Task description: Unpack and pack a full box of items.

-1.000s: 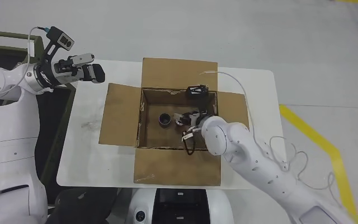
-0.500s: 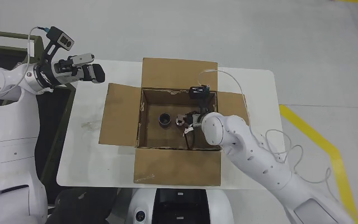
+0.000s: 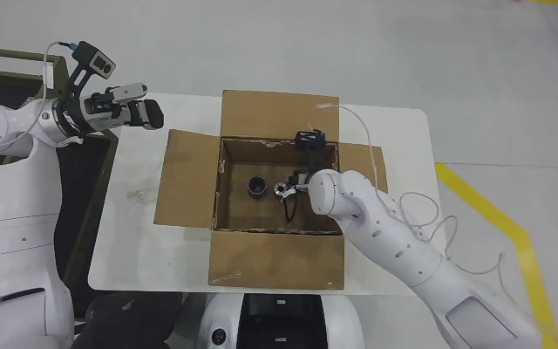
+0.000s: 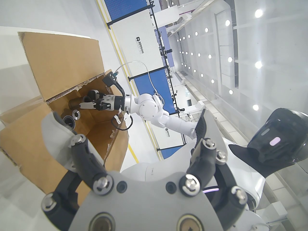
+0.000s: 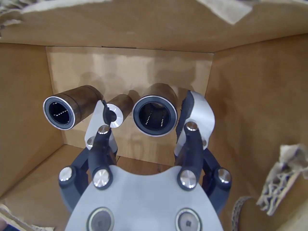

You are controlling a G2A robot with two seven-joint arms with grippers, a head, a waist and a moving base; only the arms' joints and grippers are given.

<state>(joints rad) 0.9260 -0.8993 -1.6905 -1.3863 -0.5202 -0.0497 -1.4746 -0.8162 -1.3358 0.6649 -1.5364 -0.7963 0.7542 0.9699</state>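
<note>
White counter [image 3: 131,227] on grey floor [image 3: 261,44]; ceiling lamps [image 4: 258,13] in left wrist view. Upper left from above, left end effector [image 3: 148,114] over the counter corner, released, empty. Centre, open cardboard box [image 3: 187,179]. Within, by right wrist view, three dark cylinders [image 5: 62,111]; right end effector [image 5: 146,105] down inside, released, straddling one large cylinder [image 5: 155,115].
</note>
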